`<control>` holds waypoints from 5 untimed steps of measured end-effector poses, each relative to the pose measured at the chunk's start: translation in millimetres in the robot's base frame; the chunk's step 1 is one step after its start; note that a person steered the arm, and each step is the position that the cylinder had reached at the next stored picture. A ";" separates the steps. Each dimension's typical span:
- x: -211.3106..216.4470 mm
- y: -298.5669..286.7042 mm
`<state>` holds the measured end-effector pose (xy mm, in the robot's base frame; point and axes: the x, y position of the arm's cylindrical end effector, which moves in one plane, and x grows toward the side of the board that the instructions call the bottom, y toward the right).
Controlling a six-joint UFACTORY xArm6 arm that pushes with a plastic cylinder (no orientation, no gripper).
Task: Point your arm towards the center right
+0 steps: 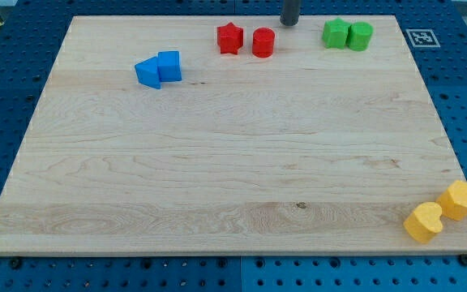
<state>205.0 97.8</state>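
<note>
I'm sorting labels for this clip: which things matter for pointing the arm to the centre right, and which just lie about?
Job:
my tip, at the view's top, between red and green blocks
wooden board

Lying about:
blue blocks
red star block
red cylinder
green blocks
yellow blocks

Everything sits on the board [217, 162], so going off my tip [289, 23] at the view's top edge: the red cylinder [263, 42] is just to its left, the red star [229, 38] just left of that. The two green blocks [348, 35] sit touching, near its right. The two blue blocks [159, 69] are well off to its left and a little lower, and the two yellow blocks [442, 212] are far below-right.
</note>
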 end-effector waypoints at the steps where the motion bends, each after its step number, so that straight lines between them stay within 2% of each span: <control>1: 0.0 0.0; 3: 0.3 0.0; 5: 110.3 23.8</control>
<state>315.3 121.6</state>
